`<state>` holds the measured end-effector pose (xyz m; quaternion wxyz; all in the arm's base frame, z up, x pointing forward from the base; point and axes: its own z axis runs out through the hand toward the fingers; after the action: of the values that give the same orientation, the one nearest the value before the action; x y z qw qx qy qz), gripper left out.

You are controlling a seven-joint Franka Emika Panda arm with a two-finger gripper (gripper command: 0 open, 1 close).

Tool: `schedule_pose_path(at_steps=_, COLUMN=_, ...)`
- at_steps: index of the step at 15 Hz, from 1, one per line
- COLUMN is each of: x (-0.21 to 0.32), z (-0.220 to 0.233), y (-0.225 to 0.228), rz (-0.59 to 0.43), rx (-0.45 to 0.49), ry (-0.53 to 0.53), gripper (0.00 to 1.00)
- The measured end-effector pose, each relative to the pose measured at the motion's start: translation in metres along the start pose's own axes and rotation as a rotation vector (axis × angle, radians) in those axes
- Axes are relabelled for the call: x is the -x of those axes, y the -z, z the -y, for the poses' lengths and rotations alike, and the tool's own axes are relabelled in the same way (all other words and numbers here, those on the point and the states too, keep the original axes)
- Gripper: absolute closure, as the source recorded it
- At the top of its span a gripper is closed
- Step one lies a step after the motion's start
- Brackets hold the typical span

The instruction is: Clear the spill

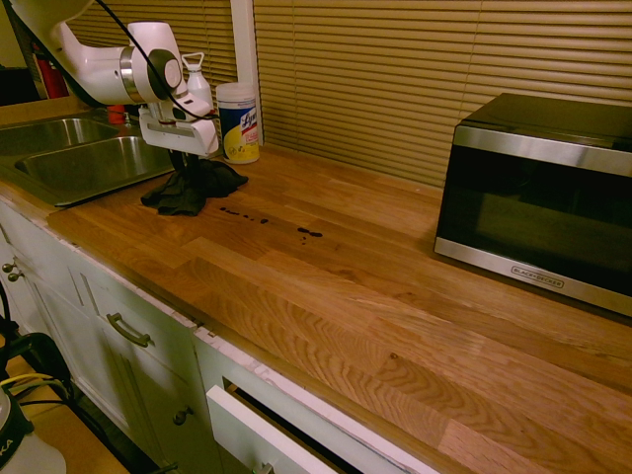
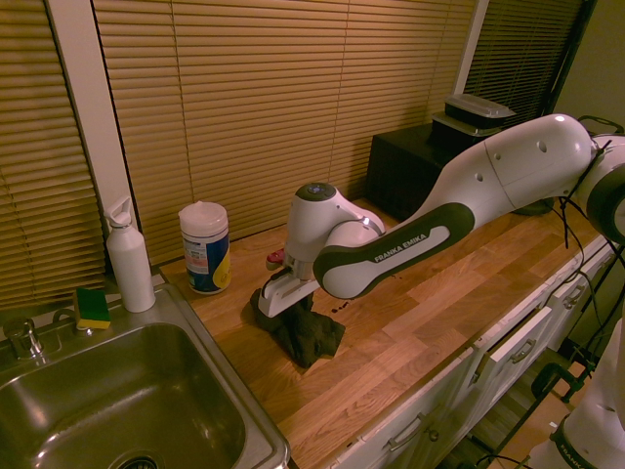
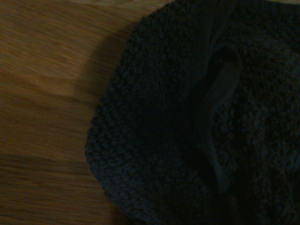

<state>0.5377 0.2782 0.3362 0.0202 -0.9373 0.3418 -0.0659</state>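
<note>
The white arm (image 2: 469, 195) reaches in from the right of the second exterior view, its elbow raised and its forearm sloping down toward the wrist. The wrist (image 2: 317, 220) bends so that the gripper (image 1: 185, 166) points straight down. Its 2 fingers are closed together, pinching a fold of the dark cloth (image 1: 193, 188) bunched beneath them.
</note>
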Motion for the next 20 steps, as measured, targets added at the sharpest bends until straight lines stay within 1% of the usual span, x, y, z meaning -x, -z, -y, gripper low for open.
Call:
schedule_pose_path(at_steps=4, x=-0.012, z=-0.009, y=0.0, rz=0.005, rx=0.023, ry=-0.017, gripper=1.0)
schedule_pose_path(at_steps=7, x=-0.031, z=-0.025, y=0.0, rz=-0.002, rx=0.043, ry=-0.041, gripper=1.0)
schedule_pose_path(at_steps=20, x=-0.13, z=-0.155, y=0.005, rz=-0.015, rx=0.111, ry=-0.172, gripper=1.0)
